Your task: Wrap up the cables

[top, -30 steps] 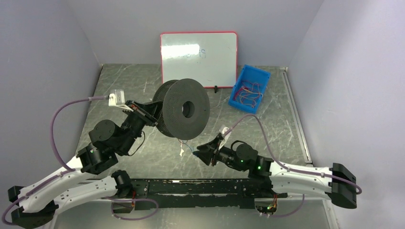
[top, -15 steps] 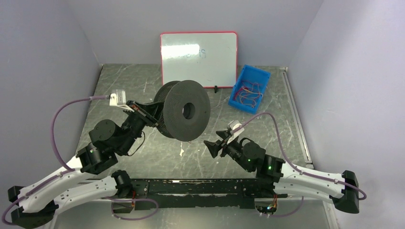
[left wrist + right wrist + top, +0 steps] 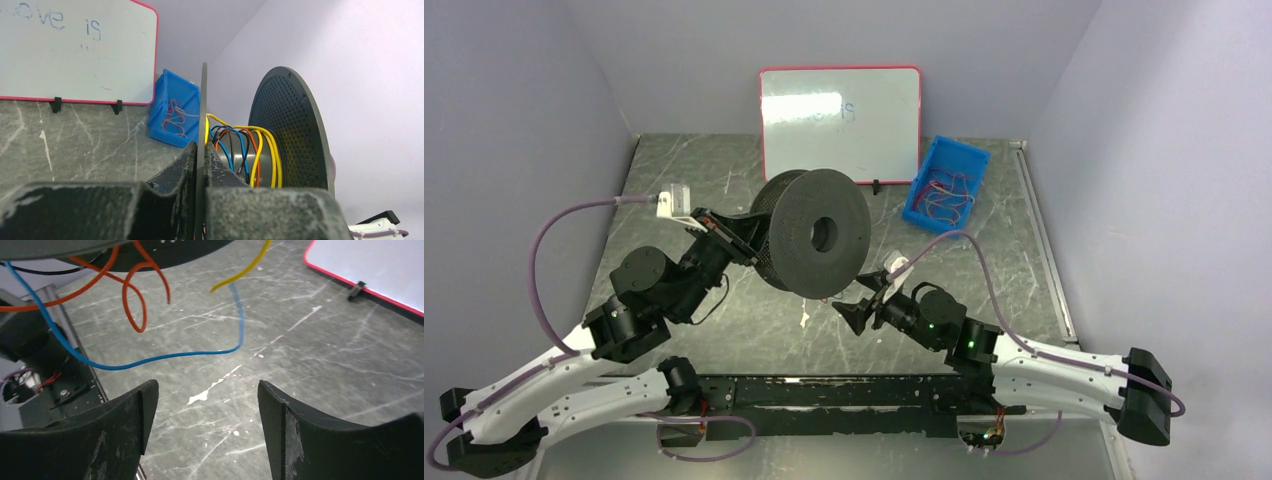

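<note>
The right tool (image 3: 205,390) now stands with its jaws well apart and nothing between them; a second ago they were much nearer together, close under the spool (image 3: 819,235), and since then the arm has drawn back toward its own side, opened, and come forward again to just below the spool's near rim. From its wrist view the loose tails hang ahead of and above the fingers, touching neither: the blue cable (image 3: 165,357) sags in a long loop across the view, the orange cable (image 3: 135,295) curls above it on the left, and the yellow cable (image 3: 245,267) ends just over the blue one's rising end. My reading is that the tool let go of a strand and is lining up for a fresh hold, so this winding stroke is over and the next is not yet begun. The left tool (image 3: 200,155) is closed tight on the thin edge of the spool's flange and holds the spool up off the desk (image 3: 694,170), hardly shifted over the same second. Most of the cables (image 3: 250,145) already lie in turns round the spool's core, yellow, blue, orange and black together, so the wrap looks well along with only the dangling tails left. More wires sit in the blue bin (image 3: 944,185) at the far right, beside the whiteboard (image 3: 839,120)
</note>
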You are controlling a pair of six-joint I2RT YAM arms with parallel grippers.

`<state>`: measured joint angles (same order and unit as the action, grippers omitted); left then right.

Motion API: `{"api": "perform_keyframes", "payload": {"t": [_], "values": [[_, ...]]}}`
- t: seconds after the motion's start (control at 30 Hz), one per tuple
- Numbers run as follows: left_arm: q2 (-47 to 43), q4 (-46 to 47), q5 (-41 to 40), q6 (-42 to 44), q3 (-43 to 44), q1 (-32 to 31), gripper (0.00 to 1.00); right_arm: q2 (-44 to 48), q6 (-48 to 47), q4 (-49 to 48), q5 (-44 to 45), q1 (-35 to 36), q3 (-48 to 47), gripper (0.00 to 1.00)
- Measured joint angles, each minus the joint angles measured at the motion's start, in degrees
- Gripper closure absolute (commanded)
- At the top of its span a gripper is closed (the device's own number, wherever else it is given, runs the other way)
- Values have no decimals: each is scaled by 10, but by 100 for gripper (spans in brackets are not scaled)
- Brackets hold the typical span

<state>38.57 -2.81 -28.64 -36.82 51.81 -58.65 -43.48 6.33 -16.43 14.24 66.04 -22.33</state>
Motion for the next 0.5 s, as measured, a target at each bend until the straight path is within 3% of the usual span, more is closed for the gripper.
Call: {"api": "perform_keyframes", "payload": {"t": [0.17,0.5], "values": [[0,0,9,-4,0,0,93,-30,3,-49,-38,-9,7,32],[-11,-6,21,-22,1,0,93,-41,10,-111,-126,-109,7,92]]}}
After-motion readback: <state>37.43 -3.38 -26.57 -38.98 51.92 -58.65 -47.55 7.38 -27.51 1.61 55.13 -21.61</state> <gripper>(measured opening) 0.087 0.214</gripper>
